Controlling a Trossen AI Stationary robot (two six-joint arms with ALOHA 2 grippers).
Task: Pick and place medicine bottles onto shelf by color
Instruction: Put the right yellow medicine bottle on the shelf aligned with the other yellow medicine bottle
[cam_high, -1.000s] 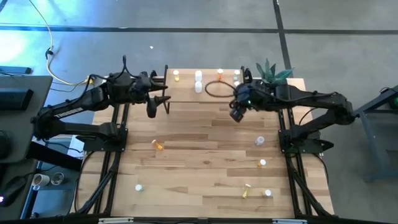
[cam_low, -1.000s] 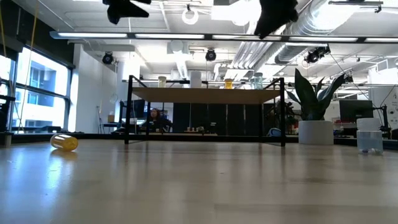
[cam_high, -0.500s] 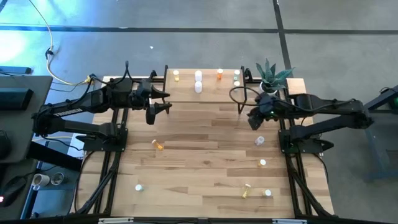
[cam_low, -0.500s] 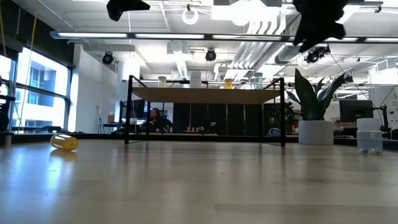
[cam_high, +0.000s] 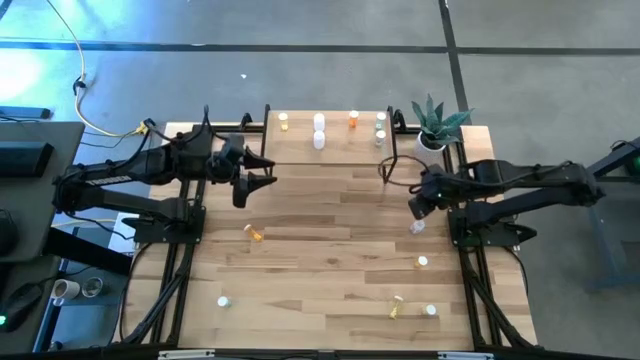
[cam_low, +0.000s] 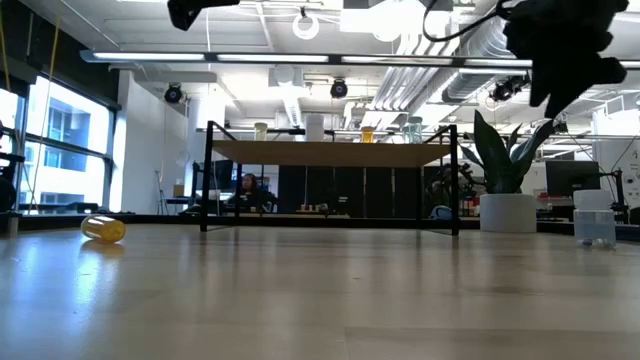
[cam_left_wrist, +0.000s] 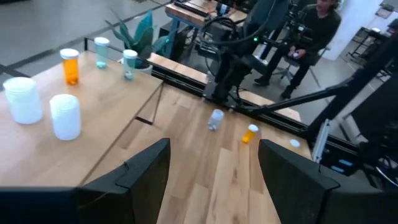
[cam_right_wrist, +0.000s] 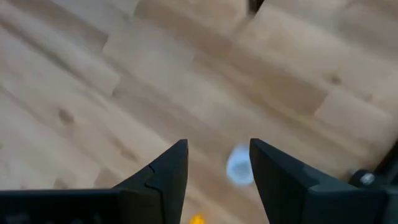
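The shelf (cam_high: 330, 150) stands at the table's far edge with a yellow bottle (cam_high: 283, 122), two white bottles (cam_high: 319, 130), an orange bottle (cam_high: 353, 118) and two clear bottles (cam_high: 381, 128) standing on it. My right gripper (cam_high: 418, 205) is open and empty above the table's right side. A pale clear bottle (cam_right_wrist: 238, 165) stands on the table below it and shows between its fingers, apart from them; it also shows in the high view (cam_high: 417, 227). My left gripper (cam_high: 245, 185) hangs open and empty in front of the shelf's left end.
An orange bottle (cam_high: 255, 233) lies on its side left of centre. Other small bottles stand near the table's near edge (cam_high: 224, 300), (cam_high: 397, 305), (cam_high: 431, 310) and at the right (cam_high: 422, 262). A potted plant (cam_high: 435, 120) stands right of the shelf. A person sits beyond the table (cam_left_wrist: 311, 25).
My right gripper has gone from in front of the shelf's right end toward the table's right and near edges and down, and now hangs over the pale clear bottle. Nothing on the table or shelf has moved.
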